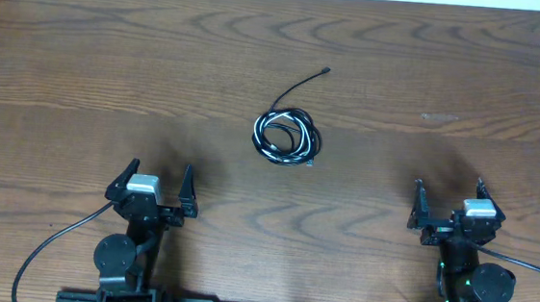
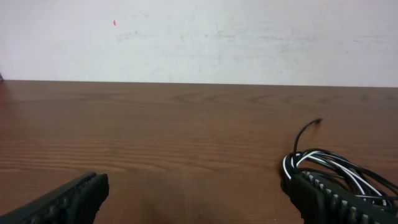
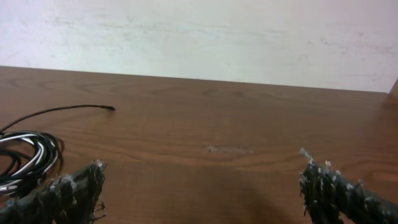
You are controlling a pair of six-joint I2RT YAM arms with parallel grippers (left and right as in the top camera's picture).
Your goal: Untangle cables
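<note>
The cables [image 1: 285,138] lie as one coiled bundle of white and black cords at the middle of the wooden table, with one black end trailing up to the right to a small plug [image 1: 326,72]. The bundle also shows at the right of the left wrist view [image 2: 323,165] and at the left edge of the right wrist view [image 3: 25,152]. My left gripper [image 1: 159,183] is open and empty, near the front left, well apart from the bundle. My right gripper [image 1: 448,199] is open and empty, near the front right.
The wooden table [image 1: 111,81] runs back to a white wall [image 2: 199,37]. A pale scuff mark [image 1: 440,117] sits on the table at the right. Thick black arm cords [image 1: 50,245] loop at the front by each arm base.
</note>
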